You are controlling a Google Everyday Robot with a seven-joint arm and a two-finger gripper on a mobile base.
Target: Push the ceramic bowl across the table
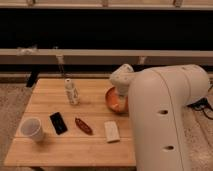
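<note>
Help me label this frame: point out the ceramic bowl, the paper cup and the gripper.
ceramic bowl [110, 101], camera view, its left rim.
paper cup [30, 126], camera view, its open mouth.
gripper [119, 97], camera view, its tip, down at the bowl.

Orange-red ceramic bowl [109, 98]; pale plank table [75, 146]; white gripper [120, 98] over bowl.
</note>
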